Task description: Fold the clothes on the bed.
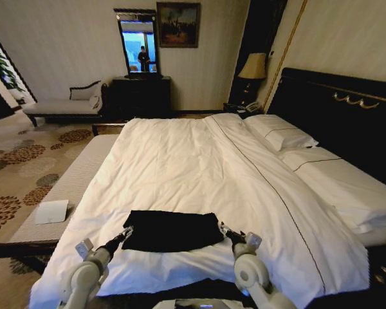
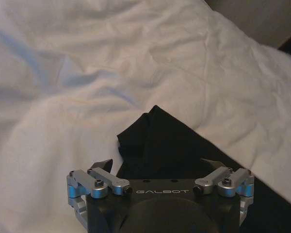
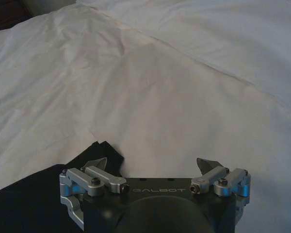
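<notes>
The black T-shirt (image 1: 172, 230) lies folded into a flat rectangle on the white duvet (image 1: 180, 167) near the foot of the bed (image 1: 347, 116). The left hand (image 1: 127, 232) and right hand (image 1: 222, 228) sit at its left and right ends, both open.

Between the silver-and-black left gripper (image 1: 128, 232) and right gripper (image 1: 223, 228) lies the plain black T-shirt (image 1: 172, 230). Beyond them spreads the bed's (image 1: 180, 161) white duvet, edged with a thin dark stripe, below a dark headboard (image 1: 334, 116).
</notes>
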Tool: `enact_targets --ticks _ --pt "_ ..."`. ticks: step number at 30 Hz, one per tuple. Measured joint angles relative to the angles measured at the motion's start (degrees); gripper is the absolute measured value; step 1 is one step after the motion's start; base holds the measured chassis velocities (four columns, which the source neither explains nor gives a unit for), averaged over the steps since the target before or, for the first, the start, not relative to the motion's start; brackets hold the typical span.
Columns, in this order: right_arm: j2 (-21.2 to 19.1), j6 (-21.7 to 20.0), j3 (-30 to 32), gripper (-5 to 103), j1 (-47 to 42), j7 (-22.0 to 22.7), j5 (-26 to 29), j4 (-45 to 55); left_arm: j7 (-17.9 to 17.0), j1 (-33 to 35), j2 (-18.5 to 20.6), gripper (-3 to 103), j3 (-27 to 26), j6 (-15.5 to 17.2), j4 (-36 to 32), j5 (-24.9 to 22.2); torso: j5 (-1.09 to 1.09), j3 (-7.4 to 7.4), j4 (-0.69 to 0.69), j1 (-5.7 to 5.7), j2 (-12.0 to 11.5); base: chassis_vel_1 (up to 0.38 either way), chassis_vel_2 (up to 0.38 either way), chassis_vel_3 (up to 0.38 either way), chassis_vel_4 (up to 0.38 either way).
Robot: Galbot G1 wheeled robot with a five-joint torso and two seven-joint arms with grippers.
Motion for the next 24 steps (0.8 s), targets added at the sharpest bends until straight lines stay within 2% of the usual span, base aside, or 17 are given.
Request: enact_targets --ticks 1,3,4,5,6,8,9,10,12,16,24 --pt "0.1 0.0 0.0 100 0.1 0.0 0.0 -0.2 0.9 0.4 1.0 99 0.3 -0.3 0.0 2.0 0.01 0.0 0.0 0.0 0.0 0.0 0.0 0.0 0.0" --pt "0.1 0.0 0.0 100 0.1 0.0 0.1 -0.4 1.3 0.7 1.5 99 0.5 -0.5 0.1 2.9 0.01 0.0 0.0 0.0 0.0 0.0 0.0 0.0 0.0" --pt "0.0 0.0 0.0 100 0.2 0.0 0.1 -0.5 2.1 1.1 2.6 91 0.9 -0.7 0.2 4.3 0.01 0.0 0.0 0.0 0.0 0.0 0.0 0.0 0.0" --pt "-0.1 0.0 0.0 100 0.2 0.1 0.2 -0.6 2.7 1.5 3.5 91 1.3 -0.8 0.3 5.0 0.0 0.0 0.0 0.0 0.0 0.0 0.0 0.0 0.0" --pt "-0.1 0.0 0.1 100 0.2 0.1 0.3 -0.6 3.8 2.1 4.7 86 1.9 -1.1 0.3 6.3 0.01 0.0 0.0 0.0 0.0 0.0 0.0 0.0 0.0" --pt "-0.1 0.0 0.1 100 0.3 0.1 0.3 -0.6 4.0 2.2 4.9 86 2.0 -1.1 0.3 6.5 0.01 0.0 0.0 0.0 0.0 0.0 0.0 0.0 0.0" --pt "-0.2 0.0 0.1 100 0.3 0.1 0.4 -0.6 5.1 2.7 6.1 80 2.5 -1.6 0.3 7.8 0.01 0.0 0.0 0.0 0.0 0.0 0.0 0.0 0.0" --pt "-0.2 0.0 0.1 100 0.3 0.2 0.4 -0.5 6.7 3.2 7.9 70 3.0 -2.1 0.3 9.2 0.01 0.0 0.0 0.0 0.0 0.0 0.0 0.0 0.0" --pt "-0.2 0.0 0.1 100 0.2 0.2 0.5 -0.5 7.7 3.5 8.9 70 3.2 -2.5 0.4 9.9 0.02 0.0 0.0 0.0 0.0 0.0 0.0 0.0 0.0" --pt "-0.1 0.0 0.2 100 -0.1 0.6 0.5 -0.3 11.0 4.2 12.4 62 4.1 -3.8 0.9 11.7 0.0 0.0 0.0 0.0 0.0 0.0 0.0 0.0 0.0" --pt "-0.4 0.1 0.5 100 -0.5 1.0 0.7 0.0 12.4 6.2 15.1 56 3.5 -4.0 0.8 12.1 0.01 0.0 0.0 0.0 0.0 0.0 0.0 0.0 0.0"
